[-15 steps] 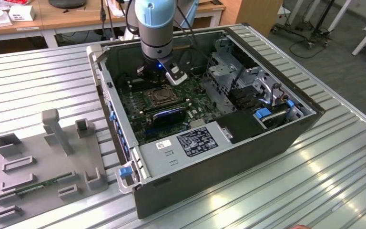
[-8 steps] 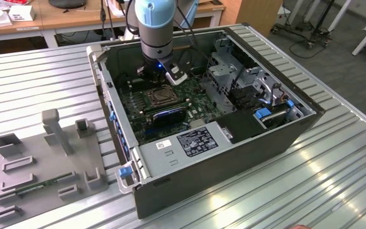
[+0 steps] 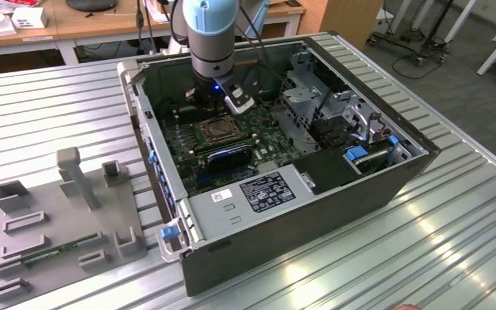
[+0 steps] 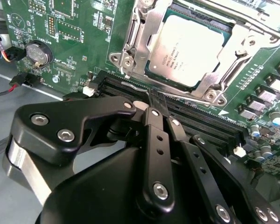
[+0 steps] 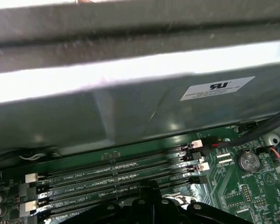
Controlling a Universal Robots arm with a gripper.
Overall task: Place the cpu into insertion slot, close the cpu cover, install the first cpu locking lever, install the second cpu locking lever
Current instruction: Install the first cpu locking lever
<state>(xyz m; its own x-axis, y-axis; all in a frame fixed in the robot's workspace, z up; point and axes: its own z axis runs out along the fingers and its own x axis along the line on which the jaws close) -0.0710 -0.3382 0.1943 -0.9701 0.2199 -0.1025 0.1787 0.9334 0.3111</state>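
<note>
The cpu (image 4: pixel 186 51) lies flat in the insertion slot (image 3: pixel 217 132), metal top and printed face up. It is not quite square: one pair of sides is a little longer than the other. In the exterior view its edges run parallel to the walls of the open computer case (image 3: pixel 317 219), and the slot sits toward 10 o'clock from the case's middle. One cpu cover (image 4: pixel 142 37) is folded down over it, its silver frame resting on the chip's rim with the top showing through the window. The gripper (image 4: pixel 157 98) has its two fingers pinched together, with nothing visible between them. The tips are just beside the edge of the cover that faces the memory slots (image 5: pixel 112 170), next to a thin lever rod (image 4: pixel 133 86) running along that edge. I cannot tell if the tips touch the rod. The first wrist view shows four of those long slots, side by side, and both wrist views show one round coin battery (image 4: pixel 38 52). In the exterior view the single arm reaches straight down into the case from 12 o'clock. One grey fixture tray (image 3: pixel 59 245) lies on the ribbed metal table (image 3: pixel 59 110) at 8 o'clock from the case.
</note>
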